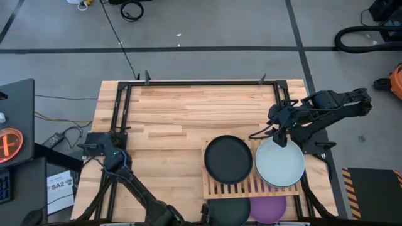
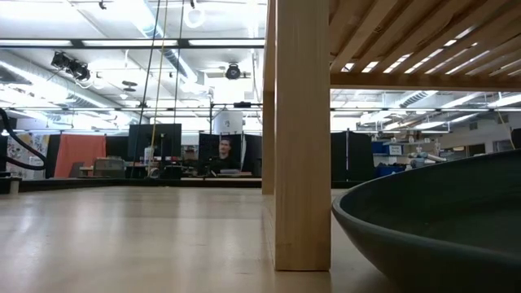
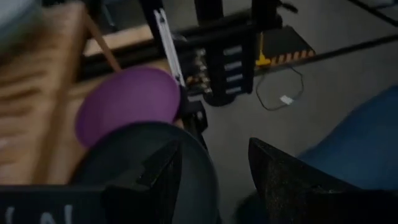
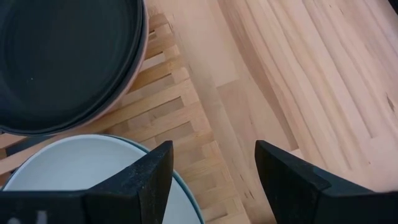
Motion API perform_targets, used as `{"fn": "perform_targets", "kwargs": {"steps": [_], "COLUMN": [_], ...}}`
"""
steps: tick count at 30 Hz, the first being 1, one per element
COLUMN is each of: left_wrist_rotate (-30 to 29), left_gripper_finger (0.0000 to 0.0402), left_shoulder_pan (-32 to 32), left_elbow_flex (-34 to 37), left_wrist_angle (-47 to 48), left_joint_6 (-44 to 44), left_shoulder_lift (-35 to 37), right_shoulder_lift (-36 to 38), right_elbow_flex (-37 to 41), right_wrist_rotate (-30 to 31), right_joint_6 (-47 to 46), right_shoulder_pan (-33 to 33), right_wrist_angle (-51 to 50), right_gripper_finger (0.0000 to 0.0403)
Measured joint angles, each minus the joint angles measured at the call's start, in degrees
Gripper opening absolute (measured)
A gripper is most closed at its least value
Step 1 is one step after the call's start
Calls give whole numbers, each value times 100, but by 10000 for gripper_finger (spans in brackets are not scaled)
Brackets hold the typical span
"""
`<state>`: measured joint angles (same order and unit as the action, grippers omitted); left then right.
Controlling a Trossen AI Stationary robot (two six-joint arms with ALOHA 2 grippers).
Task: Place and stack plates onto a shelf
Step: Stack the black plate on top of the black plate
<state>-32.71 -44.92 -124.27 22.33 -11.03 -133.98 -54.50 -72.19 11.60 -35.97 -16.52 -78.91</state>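
The slatted wooden shelf point(image 1: 251, 183) stands at the table's near right. On it a dark plate point(image 1: 228, 159) lies on a pink one point(image 4: 140, 56), and beside them is a pale blue-grey plate point(image 1: 280, 162) with a teal rim point(image 4: 186, 193) under it. A dark plate point(image 1: 229, 211) and a purple plate point(image 1: 269, 209) lie on the table at the near edge, under the shelf. My left gripper point(image 1: 204, 212) is part open over that low dark plate point(image 3: 143, 162), holding nothing. My right gripper point(image 1: 281, 139) hovers open over the pale plate's far edge. My left gripper point(image 3: 214, 149) stands part open with one finger point(image 3: 161, 174) over the low dark plate and the plate's rim point(image 3: 202, 168) showing in the gap. I cannot tell whether a finger touches it. The plate lies flat on the table.
The shelf's wooden leg point(image 2: 301, 138) stands just beside the low dark plate point(image 2: 440, 220). A black frame runs round the table's far and side edges point(image 1: 207, 82). The table's left and far parts point(image 1: 169, 113) are bare wood. A person sits far off in the room point(image 2: 225, 153).
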Motion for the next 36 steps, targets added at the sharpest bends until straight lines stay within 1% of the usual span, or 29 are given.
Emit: {"fn": "perform_targets", "kwargs": {"steps": [5, 19, 22, 25, 27, 33, 36], "left_wrist_rotate": [544, 598, 737, 1000, 1120, 1152, 1221], "left_gripper_finger": [192, 192, 192, 192, 192, 192, 192], "left_shoulder_pan": [108, 183, 197, 216, 238, 381, 503], "left_elbow_flex": [7, 9, 9, 8, 7, 7, 7], "left_wrist_angle": [-124, 104, 73, 89, 61, 38, 22], "left_joint_6": [16, 29, 26, 20, 114, 649, 746], "left_shoulder_lift": [-343, -814, -895, -988, -1058, -1055, -1055], "right_shoulder_lift": [2, 2, 2, 2, 2, 2, 1], "right_elbow_flex": [-1, -1, 1, -1, -1, -1, 1], "right_wrist_rotate": [0, -96, -96, -98, -97, -96, -96], "right_joint_6": [-28, -31, -28, -31, -28, -24, 0], "right_shoulder_pan": [-1, 0, -1, 0, 1, 1, -1], "right_wrist_angle": [0, 2, 0, 1, 1, 0, 0], "right_gripper_finger": [232, 232, 232, 232, 232, 232, 232]}}
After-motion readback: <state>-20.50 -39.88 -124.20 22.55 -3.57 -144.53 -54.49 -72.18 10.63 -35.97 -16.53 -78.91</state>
